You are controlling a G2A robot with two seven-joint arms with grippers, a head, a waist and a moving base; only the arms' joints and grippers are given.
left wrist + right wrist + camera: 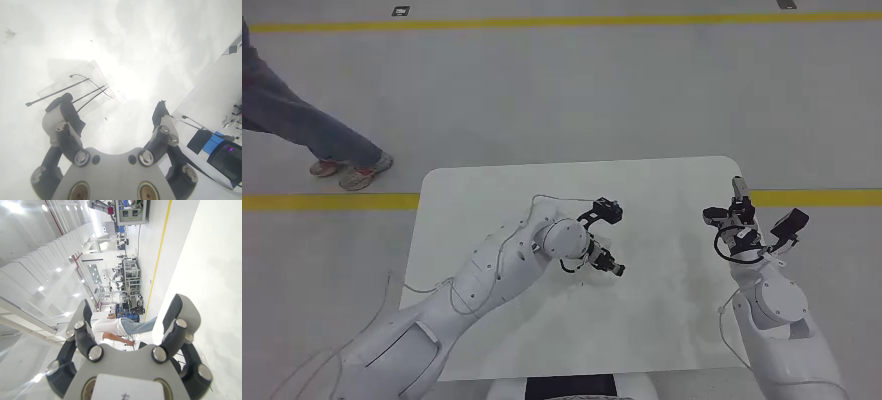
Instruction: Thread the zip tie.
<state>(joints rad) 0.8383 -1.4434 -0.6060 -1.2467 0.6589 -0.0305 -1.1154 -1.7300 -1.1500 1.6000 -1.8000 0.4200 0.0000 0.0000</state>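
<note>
Pale factory floor crossed by yellow lines surrounds the white, round-cornered worktop (pixel 492 200). The robot's left gripper (pixel 113 108) hangs over the worktop's middle, its black-padded fingers (pixel 66 106) spread wide and holding nothing. Just ahead of it lie several thin black plastic zip ties (pixel 58 91), side by side and partly crossing on a clear plastic box (pixel 100 75). One fingertip stands in front of the near ends of two ties; whether it touches them cannot be told.

Each tie is judged very light, springy along its length and slick. Where an end juts past the box's edge, it offers room to get under, and the box itself may slide or lift with it. The best hold looks to be across the strap a little behind the square head, or near the pointed tail for feeding, pinched firmly so the strap does not twist away.

The right gripper (pixel 130 311) is raised at the worktop's right edge and turned out towards the hall, its jaws likewise wide apart and empty. Threading looks not yet begun, with no tie in either gripper.
</note>
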